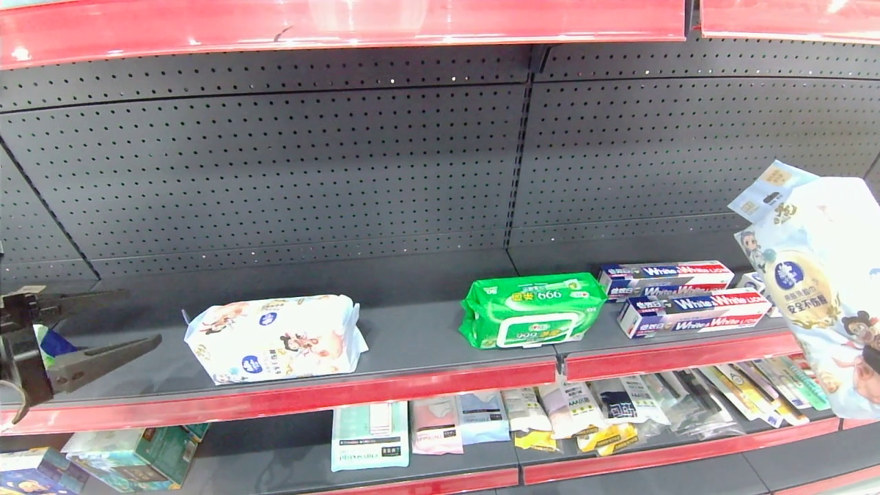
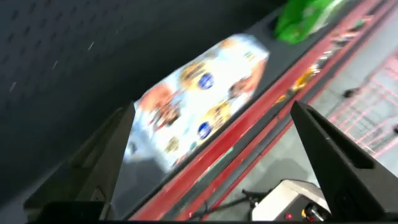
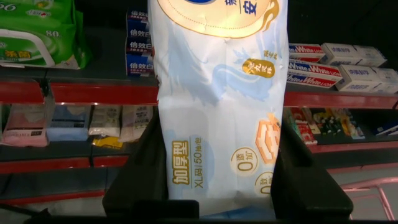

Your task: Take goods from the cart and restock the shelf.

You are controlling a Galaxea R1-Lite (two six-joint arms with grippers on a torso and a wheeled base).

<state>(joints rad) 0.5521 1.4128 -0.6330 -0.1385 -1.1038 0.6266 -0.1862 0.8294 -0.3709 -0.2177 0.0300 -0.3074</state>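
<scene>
While right jaws clamp the white pack (image 1: 818,295), its long axis stands near-upright | left jaws apart

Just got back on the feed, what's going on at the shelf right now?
The right gripper holds a white and blue pack upright in the air at the right end of the shelf, not yet set down. The left gripper hangs open over the shelf's left end, beside a white printed pack lying there. A green wipes pack and toothpaste boxes already lie on the shelf further right.
</scene>
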